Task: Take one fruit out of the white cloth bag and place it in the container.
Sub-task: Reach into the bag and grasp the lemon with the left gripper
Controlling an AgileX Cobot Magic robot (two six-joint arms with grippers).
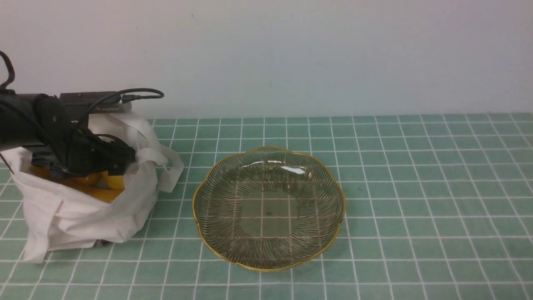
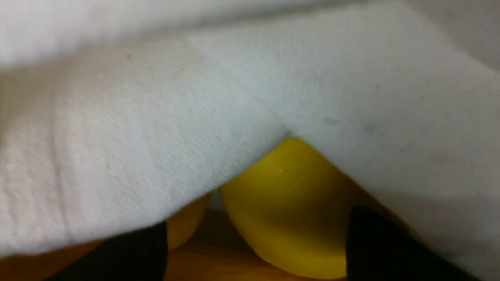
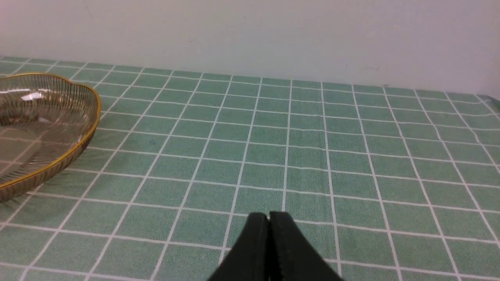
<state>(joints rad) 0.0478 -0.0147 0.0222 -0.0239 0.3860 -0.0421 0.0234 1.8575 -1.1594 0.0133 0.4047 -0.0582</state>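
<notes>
A bright yellow oval lemon (image 2: 289,210), lower centre, is straddled by released left fingers (image 2: 129,249); right fingers (image 3: 254,240) are clenched. It is judged firm and slick, best taken across its middle.

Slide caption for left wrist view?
Left end effector, open, straddling the lemon beneath a fold of the white cloth bag.

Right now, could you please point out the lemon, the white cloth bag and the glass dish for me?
lemon (image 2: 289,218), left wrist view, on its yellow skin below the cloth fold.
white cloth bag (image 1: 83,216), front view, on its front wall.
glass dish (image 1: 320,216), front view, on its swirled side wall.
</notes>
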